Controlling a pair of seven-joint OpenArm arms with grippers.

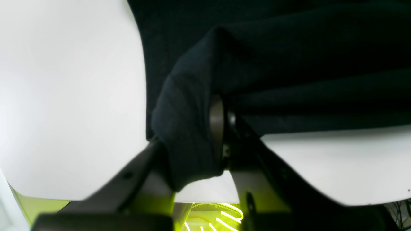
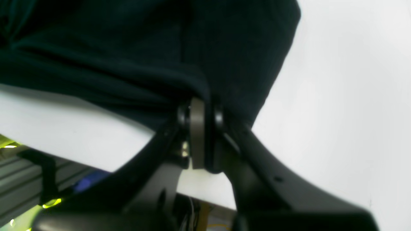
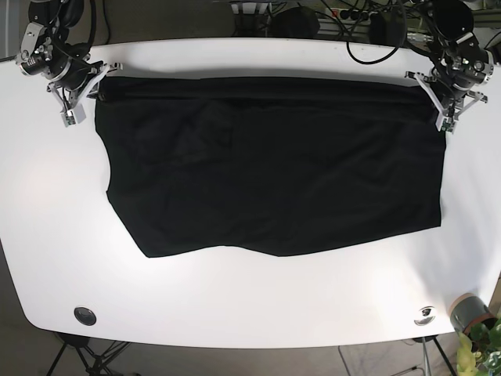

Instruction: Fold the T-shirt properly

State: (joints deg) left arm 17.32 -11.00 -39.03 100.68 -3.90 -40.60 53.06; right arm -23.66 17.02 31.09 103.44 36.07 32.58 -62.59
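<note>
A black T-shirt (image 3: 274, 164) lies spread across the white table (image 3: 250, 305), its far edge pulled taut between the two arms. My left gripper (image 3: 435, 102), at the base view's right, is shut on the shirt's far right corner; the left wrist view shows cloth (image 1: 186, 128) bunched between the fingers (image 1: 217, 122). My right gripper (image 3: 88, 95), at the base view's left, is shut on the far left corner; the right wrist view shows the fabric edge (image 2: 179, 77) pinched at the fingertips (image 2: 196, 128).
Cables (image 3: 368, 23) hang behind the table's far edge. A round black grommet (image 3: 84, 316) sits front left and a small silver fitting (image 3: 425, 312) front right. A potted plant (image 3: 473, 321) stands off the front right corner.
</note>
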